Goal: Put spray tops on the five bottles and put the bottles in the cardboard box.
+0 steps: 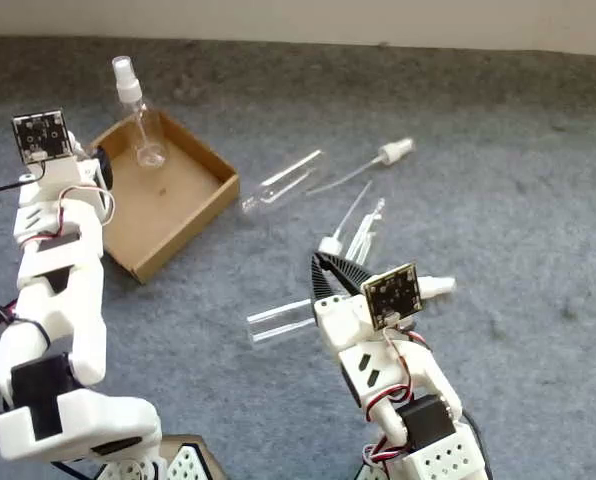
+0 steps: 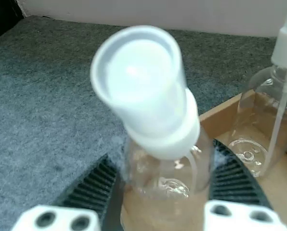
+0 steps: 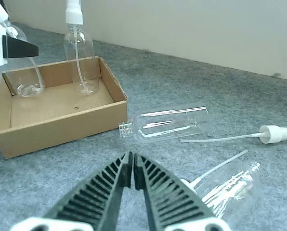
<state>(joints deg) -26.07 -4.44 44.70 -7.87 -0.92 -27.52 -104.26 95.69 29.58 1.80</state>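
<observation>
In the high view, the left arm (image 1: 56, 280) stretches along the tabletop's left edge, its wrist over the brown cardboard box (image 1: 183, 225) near the far left corner. A clear plastic bottle with white spray top (image 1: 143, 125) stands in the box. The right arm (image 1: 383, 355) reaches forward toward the middle of the tabletop.

In the left wrist view, the left gripper (image 2: 163, 161) is clamped on a second topped bottle (image 2: 155, 180) above the box floor.

In the right wrist view, the right gripper (image 3: 133, 161) has its jaws pressed together and empty, facing an uncapped clear bottle (image 3: 172, 122) lying on its side, with a loose white spray top (image 3: 277, 134) nearby.
</observation>
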